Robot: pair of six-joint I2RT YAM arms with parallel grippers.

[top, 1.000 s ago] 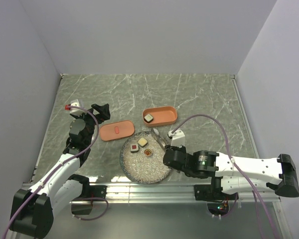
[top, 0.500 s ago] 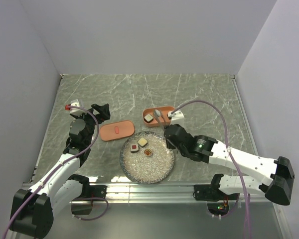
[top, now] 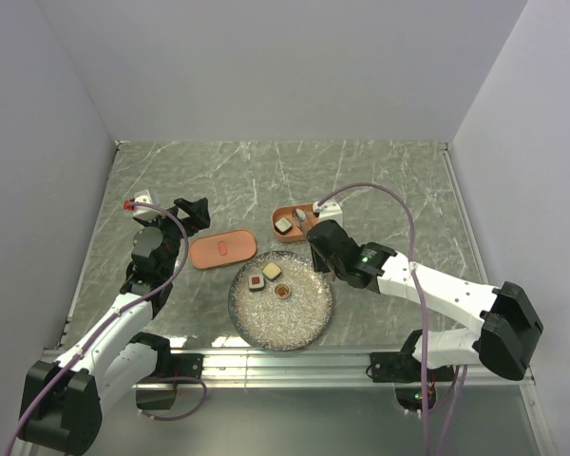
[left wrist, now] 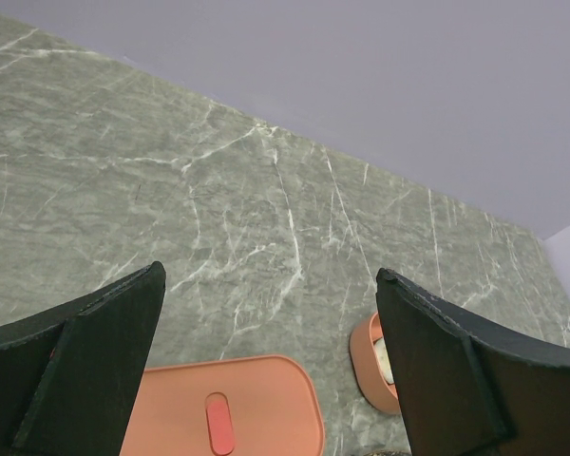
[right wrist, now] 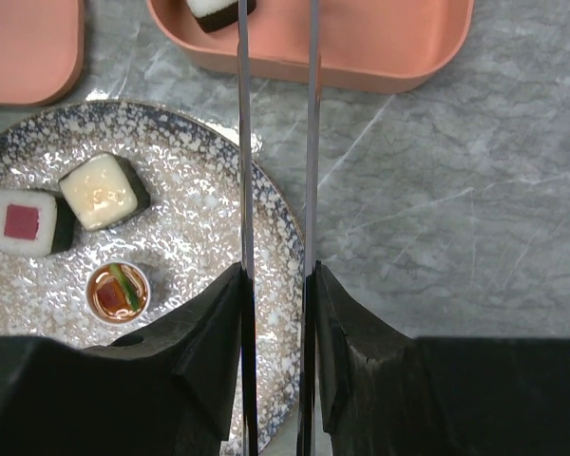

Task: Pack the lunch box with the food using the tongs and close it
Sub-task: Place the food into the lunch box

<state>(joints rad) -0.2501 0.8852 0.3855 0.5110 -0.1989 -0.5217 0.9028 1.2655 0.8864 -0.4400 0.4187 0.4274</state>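
The salmon-orange lunch box [top: 321, 211] lies behind the plate with one dark-rimmed piece of food [top: 283, 225] at its left end. Its lid [top: 223, 251] lies flat to the left. My right gripper [top: 315, 233] is shut on the tongs [right wrist: 242, 142]. Their two thin arms run up over the plate's rim and the box wall [right wrist: 361, 57], with the tips out of the wrist view. Three food pieces stay on the plate: red-topped [right wrist: 24, 220], cream [right wrist: 100, 190] and a brown cup [right wrist: 117, 290]. My left gripper [left wrist: 271, 275] hangs open above the lid [left wrist: 237, 408].
The round speckled grey plate [top: 290, 323] sits at the near middle of the marble table. White walls close in the left, back and right sides. The right arm's cable [top: 399, 204] arcs over the table's right half.
My right arm has swung from the plate's right edge up and back to the lunch box, carrying the tongs. The left arm has stayed still.
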